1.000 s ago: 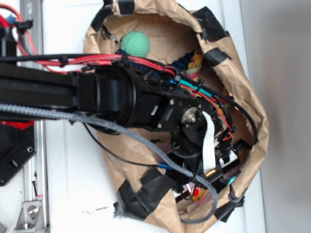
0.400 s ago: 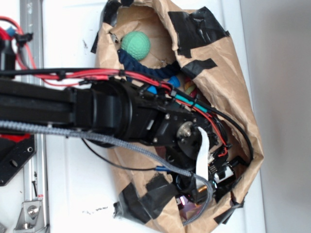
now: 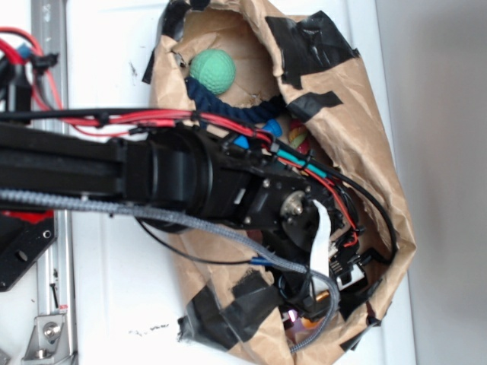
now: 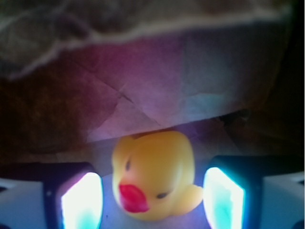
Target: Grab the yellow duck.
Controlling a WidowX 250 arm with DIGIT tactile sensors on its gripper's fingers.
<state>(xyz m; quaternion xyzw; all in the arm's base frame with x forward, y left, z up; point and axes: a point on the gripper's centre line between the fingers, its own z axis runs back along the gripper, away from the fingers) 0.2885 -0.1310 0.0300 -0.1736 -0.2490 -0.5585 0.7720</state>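
From the wrist view I find the yellow duck (image 4: 153, 177) lying directly between the gripper's (image 4: 152, 200) lit fingers (image 4: 81, 200), jaws parted with a gap either side and holding nothing, deep inside the paper bag (image 3: 365, 106).

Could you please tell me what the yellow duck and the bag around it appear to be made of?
The yellow duck looks like smooth rubber or soft plastic: glossy, seamless rounded body with a painted red beak. The bag appears to be matte brown kraft paper, judging by its creases and crumpled rim, patched with strips of black tape.
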